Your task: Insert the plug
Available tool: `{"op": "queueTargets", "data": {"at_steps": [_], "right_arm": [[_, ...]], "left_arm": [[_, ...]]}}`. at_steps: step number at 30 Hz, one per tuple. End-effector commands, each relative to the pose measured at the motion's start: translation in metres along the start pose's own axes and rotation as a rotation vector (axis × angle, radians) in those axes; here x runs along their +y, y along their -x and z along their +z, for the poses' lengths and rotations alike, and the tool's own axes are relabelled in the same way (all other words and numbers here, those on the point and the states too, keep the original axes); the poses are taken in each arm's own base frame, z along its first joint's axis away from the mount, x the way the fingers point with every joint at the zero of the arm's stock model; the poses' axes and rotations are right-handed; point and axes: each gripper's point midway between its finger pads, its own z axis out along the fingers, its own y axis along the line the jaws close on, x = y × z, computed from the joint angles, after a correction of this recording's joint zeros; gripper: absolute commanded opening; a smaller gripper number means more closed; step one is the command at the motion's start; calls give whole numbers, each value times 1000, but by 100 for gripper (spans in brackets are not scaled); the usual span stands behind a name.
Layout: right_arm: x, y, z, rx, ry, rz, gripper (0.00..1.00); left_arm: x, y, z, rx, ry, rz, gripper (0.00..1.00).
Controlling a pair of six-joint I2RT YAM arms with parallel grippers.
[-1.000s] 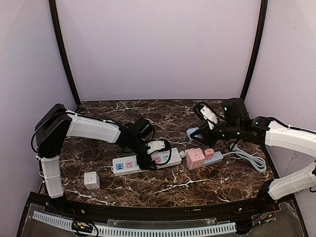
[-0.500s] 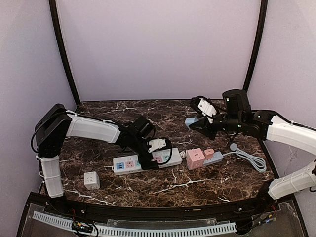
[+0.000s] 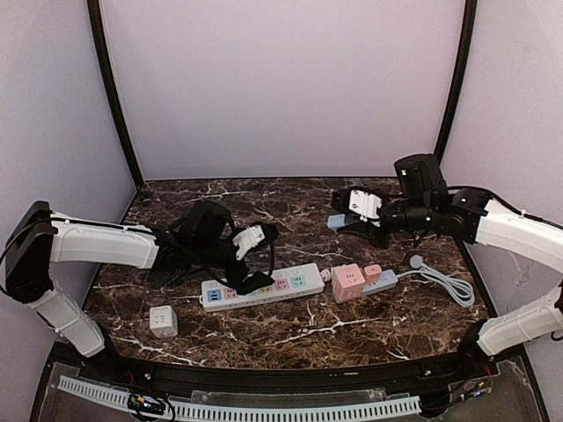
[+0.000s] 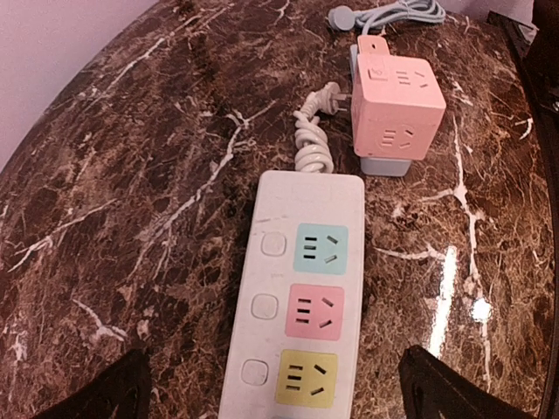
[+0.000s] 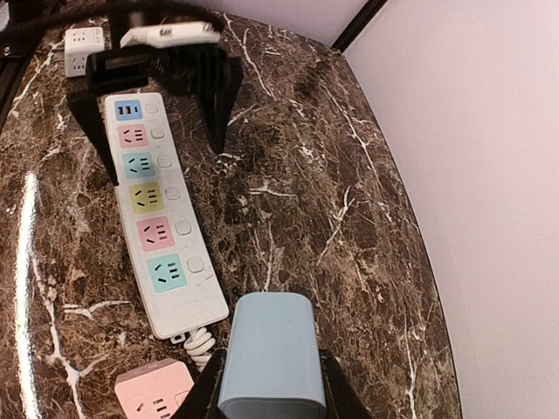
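White strip (image 3: 303, 280), pastel sockets (image 4: 320, 248); pink cube (image 3: 348, 282) right of strip; pale-blue plug (image 5: 266, 353); brown white-veined marble tabletop (image 3: 352, 325).

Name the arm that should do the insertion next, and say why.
Right. Its end effector is shut on the blue plug, held above the table. The left end effector is open and empty over the white power strip.

Left arm reaches low and rightward; left gripper (image 3: 257, 258) stands with jaws spread wide. Right arm is raised inward, right gripper (image 3: 355, 223) clamped on the blue plug (image 5: 266, 353).
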Motion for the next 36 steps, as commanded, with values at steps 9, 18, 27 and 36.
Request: {"op": "queueTargets", "data": {"at_steps": [9, 18, 27, 36], "right_arm": [[17, 1, 45, 149, 333, -57, 0], [38, -19, 80, 342, 437, -24, 0], [47, -12, 105, 477, 453, -68, 0], [64, -30, 125, 621, 522, -67, 0]], "left_arm": [[54, 9, -41, -290, 367, -344, 98], [88, -22, -75, -302, 632, -455, 99], [102, -46, -92, -379, 738, -533, 99], [102, -54, -103, -420, 785, -506, 100]]}}
